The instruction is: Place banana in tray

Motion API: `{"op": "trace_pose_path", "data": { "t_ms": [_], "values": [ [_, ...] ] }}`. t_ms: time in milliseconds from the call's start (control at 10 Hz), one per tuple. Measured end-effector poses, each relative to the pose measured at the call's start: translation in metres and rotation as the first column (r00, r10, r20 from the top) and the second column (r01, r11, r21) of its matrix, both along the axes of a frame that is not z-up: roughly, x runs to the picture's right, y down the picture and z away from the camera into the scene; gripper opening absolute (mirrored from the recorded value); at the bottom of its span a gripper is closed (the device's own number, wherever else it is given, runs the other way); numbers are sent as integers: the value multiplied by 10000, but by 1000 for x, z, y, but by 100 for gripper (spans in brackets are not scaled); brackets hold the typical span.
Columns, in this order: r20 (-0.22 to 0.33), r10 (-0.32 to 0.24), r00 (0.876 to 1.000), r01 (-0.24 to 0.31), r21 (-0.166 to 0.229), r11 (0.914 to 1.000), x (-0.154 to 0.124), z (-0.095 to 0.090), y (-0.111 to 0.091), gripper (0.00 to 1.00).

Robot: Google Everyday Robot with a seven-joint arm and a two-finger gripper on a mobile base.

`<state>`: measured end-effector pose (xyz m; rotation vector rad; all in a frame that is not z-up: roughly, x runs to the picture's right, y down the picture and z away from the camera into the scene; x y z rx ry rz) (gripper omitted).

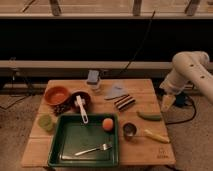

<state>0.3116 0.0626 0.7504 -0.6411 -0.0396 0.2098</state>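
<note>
The banana (pixel 156 136), small, slim, yellow and slightly curved, lies flat on the wooden table (pixel 142 90) at the lower right of the frame, outside the tray and apart from it. The tray (pixel 70 136), a large dark green rectangle with a raised rim, sits flat at lower centre-left. The gripper (pixel 167 103) hangs at right of frame, higher than the banana, not touching it.
</note>
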Motion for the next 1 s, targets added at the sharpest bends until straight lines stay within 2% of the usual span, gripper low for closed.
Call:
{"op": "trace_pose_path", "data": {
  "t_ms": [300,500,700,1000],
  "values": [
    [-36,-44,10000,43,-28,10000,0,2,1,80],
    [-128,-94,9999,94,-22,10000,3,4,16,80],
    [-100,-247,9996,247,-3,9997,6,-4,49,80],
    [-24,-279,9996,279,-13,9996,16,-29,113,80]
  ]
}}
